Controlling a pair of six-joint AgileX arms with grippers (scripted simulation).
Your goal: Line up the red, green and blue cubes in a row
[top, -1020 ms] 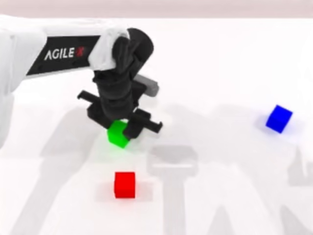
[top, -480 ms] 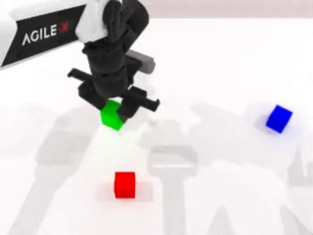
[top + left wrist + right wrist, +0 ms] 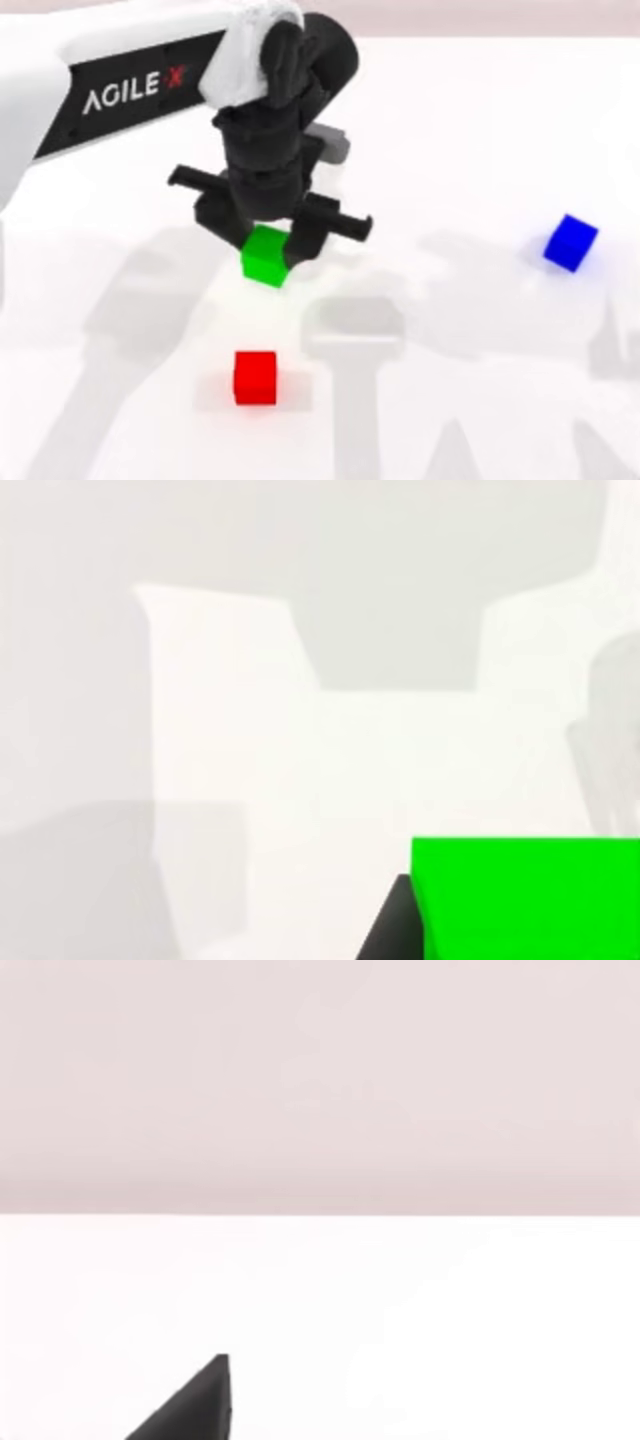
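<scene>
One cube, the green cube [image 3: 267,255], is pinched in the left gripper [image 3: 270,248], lifted above the table [image 3: 450,400]. The red cube [image 3: 255,377] lies just nearer the camera, the blue cube [image 3: 571,242] well off right. The right gripper's state cannot be told.

Smooth, matt, plain-coloured faces on the small bright green cube [image 3: 266,256], the small bright red cube [image 3: 255,377] and the small deep blue cube [image 3: 570,242]. Matt black casing on the left gripper [image 3: 268,243]. Smooth, pale, faintly glossy white table [image 3: 460,380].
</scene>
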